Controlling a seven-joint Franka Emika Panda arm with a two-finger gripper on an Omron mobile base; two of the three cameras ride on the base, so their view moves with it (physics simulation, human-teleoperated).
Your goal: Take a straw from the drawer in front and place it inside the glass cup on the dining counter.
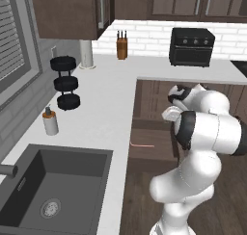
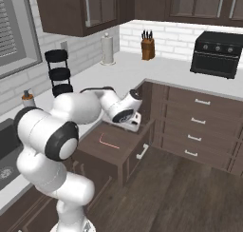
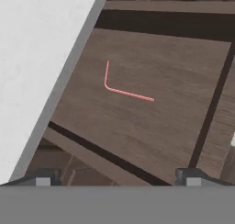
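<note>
Wide-spread jaws of the gripper (image 3: 117,178) hang empty above the pulled-out drawer (image 3: 151,126). Ahead of them, well apart, the bent straw (image 3: 123,91) lies flat on the drawer's floor, beside the white bench (image 3: 36,67).

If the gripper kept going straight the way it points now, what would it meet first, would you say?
Most likely the floor of the open drawer, near the straw lying on it. The gripper has its jaws wide apart, with nothing between them and the wood, though depth is hard to judge.
</note>
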